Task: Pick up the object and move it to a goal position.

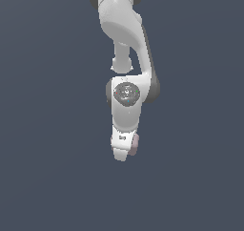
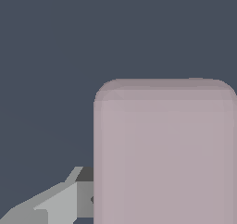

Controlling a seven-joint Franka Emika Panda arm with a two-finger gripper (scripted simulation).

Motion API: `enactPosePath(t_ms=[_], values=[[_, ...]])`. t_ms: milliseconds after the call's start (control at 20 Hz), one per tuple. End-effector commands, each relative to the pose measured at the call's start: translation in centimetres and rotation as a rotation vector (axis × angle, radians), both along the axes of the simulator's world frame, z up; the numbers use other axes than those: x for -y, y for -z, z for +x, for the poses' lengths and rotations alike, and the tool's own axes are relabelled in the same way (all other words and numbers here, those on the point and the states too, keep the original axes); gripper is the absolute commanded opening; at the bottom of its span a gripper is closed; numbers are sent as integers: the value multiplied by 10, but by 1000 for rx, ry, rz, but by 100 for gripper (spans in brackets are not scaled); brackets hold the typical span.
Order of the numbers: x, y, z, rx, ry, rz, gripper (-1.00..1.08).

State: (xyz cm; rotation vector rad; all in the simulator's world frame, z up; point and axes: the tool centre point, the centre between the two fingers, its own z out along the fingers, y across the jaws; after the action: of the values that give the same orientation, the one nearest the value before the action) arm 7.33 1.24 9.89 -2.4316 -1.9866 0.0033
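The object [image 1: 135,145], a small pale pinkish-grey block with rounded edges, sits at the tip of my white gripper [image 1: 126,152], which points down from the arm in the middle of the exterior view. Only the block's edge shows, on the exterior view's right side of the gripper. In the wrist view the block [image 2: 164,153] fills the lower right of the frame close to the camera. One grey finger [image 2: 58,202] lies against its side; the other finger is out of view. The gripper looks shut on the block. No goal marker shows.
A plain dark blue-grey surface [image 1: 47,177] fills the background in both views. The white arm links [image 1: 125,29] hang above the gripper. Nothing else shows.
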Motion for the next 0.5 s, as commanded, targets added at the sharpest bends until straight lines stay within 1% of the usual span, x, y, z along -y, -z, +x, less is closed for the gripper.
enactPosePath(t_ms=[0,450], values=[[-5,-8,4,2,-1,0,-100],[-38,-53,25,2,-1,1,-100]])
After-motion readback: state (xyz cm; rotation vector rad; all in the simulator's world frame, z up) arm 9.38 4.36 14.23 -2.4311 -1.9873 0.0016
